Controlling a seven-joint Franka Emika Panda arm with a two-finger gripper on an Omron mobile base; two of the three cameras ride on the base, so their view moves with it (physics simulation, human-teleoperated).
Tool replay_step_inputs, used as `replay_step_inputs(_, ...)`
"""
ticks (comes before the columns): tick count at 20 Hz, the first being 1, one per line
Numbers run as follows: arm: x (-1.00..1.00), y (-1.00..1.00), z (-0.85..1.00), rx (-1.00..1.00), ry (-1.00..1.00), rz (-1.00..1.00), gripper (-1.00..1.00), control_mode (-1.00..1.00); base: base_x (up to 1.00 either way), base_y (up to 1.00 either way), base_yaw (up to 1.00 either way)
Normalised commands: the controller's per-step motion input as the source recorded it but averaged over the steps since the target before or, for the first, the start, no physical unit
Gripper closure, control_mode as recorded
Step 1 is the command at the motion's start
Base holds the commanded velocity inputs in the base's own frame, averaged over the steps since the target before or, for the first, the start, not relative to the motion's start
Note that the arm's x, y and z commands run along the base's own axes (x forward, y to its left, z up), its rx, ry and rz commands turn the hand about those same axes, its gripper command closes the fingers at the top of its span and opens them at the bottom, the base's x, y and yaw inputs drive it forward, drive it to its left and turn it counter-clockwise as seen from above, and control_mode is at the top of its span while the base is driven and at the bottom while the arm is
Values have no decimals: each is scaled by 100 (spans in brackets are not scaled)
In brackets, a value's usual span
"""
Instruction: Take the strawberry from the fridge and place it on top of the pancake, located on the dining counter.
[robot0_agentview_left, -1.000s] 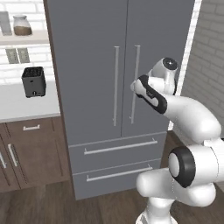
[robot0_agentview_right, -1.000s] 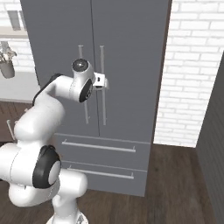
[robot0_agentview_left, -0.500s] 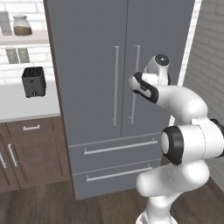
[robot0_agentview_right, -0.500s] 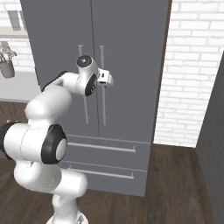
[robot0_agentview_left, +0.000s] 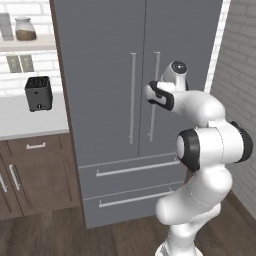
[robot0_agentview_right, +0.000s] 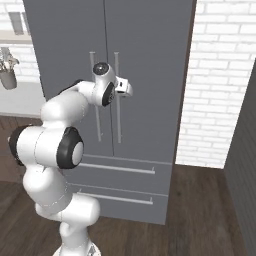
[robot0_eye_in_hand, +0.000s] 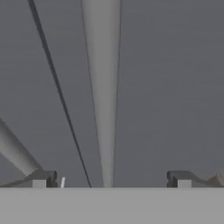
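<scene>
The fridge (robot0_agentview_left: 135, 100) is shut, both doors closed, so the strawberry is presumably somewhere inside behind them; the door looks heavy and rigid, and its long bar handle (robot0_eye_in_hand: 101, 87), stiff and smooth, is the place to grab. The hand (robot0_eye_in_hand: 111, 179) is right up at that handle, fingers spread wide with the bar running between them. It looks just short of contact, though that's hard to judge.

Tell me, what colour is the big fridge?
Matte grey, fridge with silver handles; clearest in the left base view.
</scene>
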Motion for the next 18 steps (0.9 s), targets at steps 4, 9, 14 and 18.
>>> replay_step_inputs(4,50,0,-9,0,0,0,-100,-100,0,0,0)
replay_step_inputs(9,44,0,-21,0,0,0,-100,-100,0,0,0)
replay_step_inputs(14,44,0,-31,0,0,0,-100,-100,0,0,0)
replay_step_inputs(18,58,0,-7,0,0,0,-100,-100,0,0,0)
